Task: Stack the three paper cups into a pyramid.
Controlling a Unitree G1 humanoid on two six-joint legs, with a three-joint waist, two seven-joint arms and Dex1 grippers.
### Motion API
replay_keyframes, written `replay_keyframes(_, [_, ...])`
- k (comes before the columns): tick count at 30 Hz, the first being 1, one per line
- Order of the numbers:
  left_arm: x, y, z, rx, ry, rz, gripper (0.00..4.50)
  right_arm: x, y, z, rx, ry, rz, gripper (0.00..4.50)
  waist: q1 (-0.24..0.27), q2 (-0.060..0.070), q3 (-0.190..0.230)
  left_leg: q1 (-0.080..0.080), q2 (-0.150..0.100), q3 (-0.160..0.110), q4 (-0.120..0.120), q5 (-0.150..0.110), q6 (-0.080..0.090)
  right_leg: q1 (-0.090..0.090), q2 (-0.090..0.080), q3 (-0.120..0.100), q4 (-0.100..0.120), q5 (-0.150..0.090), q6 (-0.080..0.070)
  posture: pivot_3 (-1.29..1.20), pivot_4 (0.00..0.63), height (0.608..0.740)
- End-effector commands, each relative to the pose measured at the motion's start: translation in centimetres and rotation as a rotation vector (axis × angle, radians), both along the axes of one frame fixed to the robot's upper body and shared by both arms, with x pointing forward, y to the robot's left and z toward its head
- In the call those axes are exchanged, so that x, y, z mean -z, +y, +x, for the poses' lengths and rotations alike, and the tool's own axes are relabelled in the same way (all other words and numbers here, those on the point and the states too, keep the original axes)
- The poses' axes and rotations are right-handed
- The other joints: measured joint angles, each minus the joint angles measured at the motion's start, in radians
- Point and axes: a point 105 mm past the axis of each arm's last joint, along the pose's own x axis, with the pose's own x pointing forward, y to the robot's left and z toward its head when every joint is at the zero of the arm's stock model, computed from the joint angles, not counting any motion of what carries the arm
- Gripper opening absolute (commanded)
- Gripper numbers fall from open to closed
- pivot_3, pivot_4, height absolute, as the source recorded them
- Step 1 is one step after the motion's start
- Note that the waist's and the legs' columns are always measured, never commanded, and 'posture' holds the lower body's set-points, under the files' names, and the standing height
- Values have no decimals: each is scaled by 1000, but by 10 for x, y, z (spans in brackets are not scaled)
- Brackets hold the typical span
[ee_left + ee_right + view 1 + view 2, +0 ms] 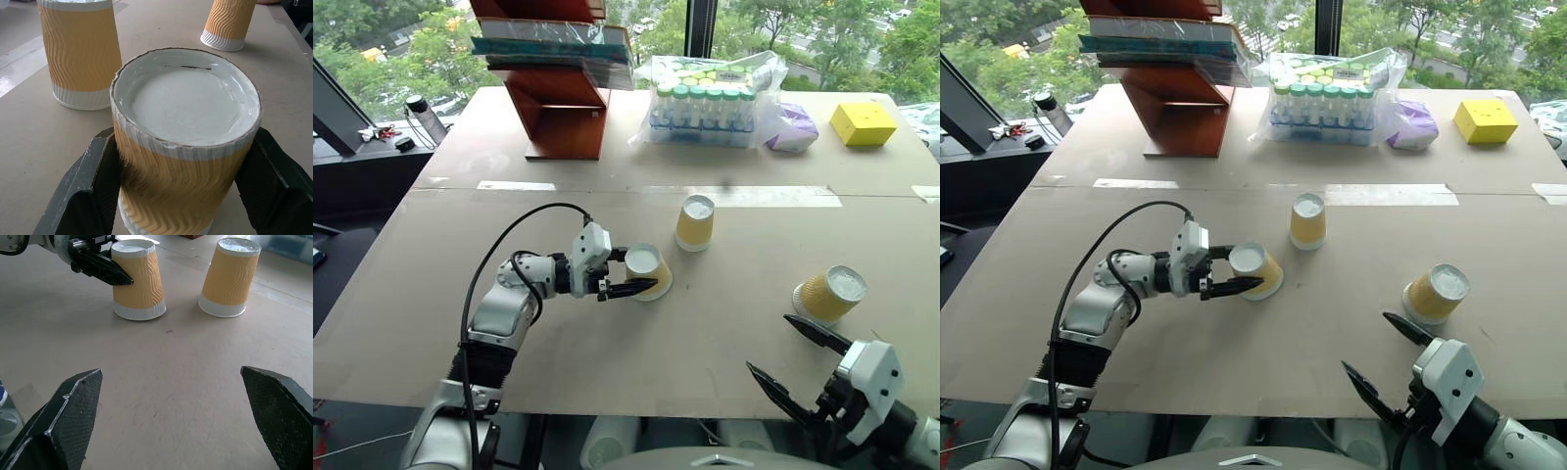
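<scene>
Paper cups stand upside down on the table, none stacked: left tool (641,272) grips one cup (648,271) mid-table; a second cup (695,222) stands just beyond; a third cup (829,294) sits toward the right edge. Right tool (785,360) gapes empty near the front edge.

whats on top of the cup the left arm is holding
Nothing: the held cup stands upside down on the table, its white base bare. Its inside is hidden.

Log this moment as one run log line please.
left gripper: shut on near-left cup | right gripper: open, empty | middle cup, right cup: upside down, apart | pyramid: not started
</scene>
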Motion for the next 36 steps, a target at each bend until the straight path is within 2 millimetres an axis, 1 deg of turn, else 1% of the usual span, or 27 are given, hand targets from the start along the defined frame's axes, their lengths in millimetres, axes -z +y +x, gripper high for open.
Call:
replay_keyframes(1, [9, -1, 1, -3, 28, 20, 2804, -8, 1, -2, -9, -36, 3, 4500, 0, 0, 0, 0, 0, 0, 0, 0, 0, 0, 0, 0, 0, 0, 0, 0, 150, 740])
replay_keyframes(7, [14, -2, -1, 21, 68, 20, 2804, -10, 1, -1, -4, -44, 0, 4500, 1, 1, -1, 0, 0, 0, 0, 0, 0, 0, 0, 0, 0, 0, 0, 0, 150, 740])
replay_keyframes(9, [15, -1, -2, 28, 80, 21, 3629, -12, 0, 0, 1, -51, 2, 4500, 0, 1, -1, 0, 0, 0, 0, 0, 0, 1, 0, 0, 0, 0, 0, 0, 150, 740])
replay_keyframes(10, [15, 0, -2, 27, 82, 21, 3872, -13, 0, 1, 7, -59, 1, 4500, -2, 1, -1, 0, 0, 0, 0, 0, 0, 1, 0, 0, 0, 0, 0, 0, 150, 740])
replay_keyframes(11, [15, 1, -2, 21, 75, 18, 4318, -13, -1, 3, 15, -66, 2, 4500, -2, 1, -1, 0, 0, 0, 0, 0, 0, 1, 0, 0, 0, 0, 0, 0, 150, 740])
replay_keyframes(12, [14, 4, -1, 7, 68, 12, 4474, -15, -1, 4, 26, -76, 11, 4500, -4, 1, -1, 0, 0, 0, 0, 0, 0, 1, 0, 0, 0, 0, 0, 0, 150, 740])
replay_keyframes(14, [10, 10, -3, -5, 60, -14, 4474, -20, -1, 9, 58, -104, 34, 4500, -7, 0, 0, 0, 0, 0, 0, 0, 0, 0, 0, 0, 0, 0, 0, 0, 150, 740])
replay_keyframes(18, [1, 28, -18, -21, 92, -88, 4474, -26, -5, 22, 138, -173, 34, 4500, -16, 0, 0, 0, 1, 0, 0, 0, 0, -1, 0, 1, 0, 0, 0, 0, 150, 740])
replay_keyframes(20, [-4, 39, -28, -24, 116, -120, 4474, -30, -12, 31, 216, -211, 30, 4500, -19, 0, 0, -1, 1, 0, -1, 0, 0, -1, 0, 1, 0, 0, 0, 0, 150, 740])
replay_keyframes(22, [-15, 54, -48, 18, 111, -159, 4474, -33, -26, 42, 314, -253, 0, 4500, -25, 0, 0, -1, 1, 0, -1, 0, 0, -1, 0, 2, 0, 0, -1, 0, 150, 740])
replay_keyframes(23, [-18, 58, -55, 30, 106, -168, 4474, -34, -30, 45, 342, -266, -8, 4500, -27, 0, 0, -1, 1, 0, -1, 0, 0, -1, -1, 4, 0, 0, -1, 0, 150, 740])
replay_keyframes(25, [-25, 65, -62, 17, 68, -178, 4474, -33, -43, 51, 418, -267, -47, 4500, -23, 0, 0, -1, 1, 0, -2, 0, 0, -2, -1, 6, -1, 0, -1, 0, 150, 740])
replay_keyframes(28, [-44, 66, -73, 56, 67, -250, 4474, -28, -62, 60, 502, -239, -71, 4500, -11, 0, 0, -1, 1, 0, -1, 0, 0, -1, -1, 5, -1, -1, -2, 0, 150, 740])
replay_keyframes(31, [-58, 65, -84, 132, 103, -246, 4474, -20, -72, 67, 532, -195, -90, 4500, -5, 0, 0, -1, 1, 0, -1, 0, 0, -1, -1, 6, -1, -2, -3, 0, 150, 740])
replay_keyframes(34, [-65, 66, -90, 160, 116, -235, 4474, -14, -80, 72, 566, -162, -89, 4500, -6, 1, 0, 0, 1, 1, -2, 0, 0, -2, 0, 6, -1, -2, -4, 0, 150, 740])
replay_keyframes(36, [-65, 67, -91, 164, 114, -225, 4474, -11, -84, 73, 585, -140, -73, 4500, -7, 2, 0, 0, 1, 2, -2, 0, 0, -2, 0, 7, -1, -2, -4, 0, 150, 740])
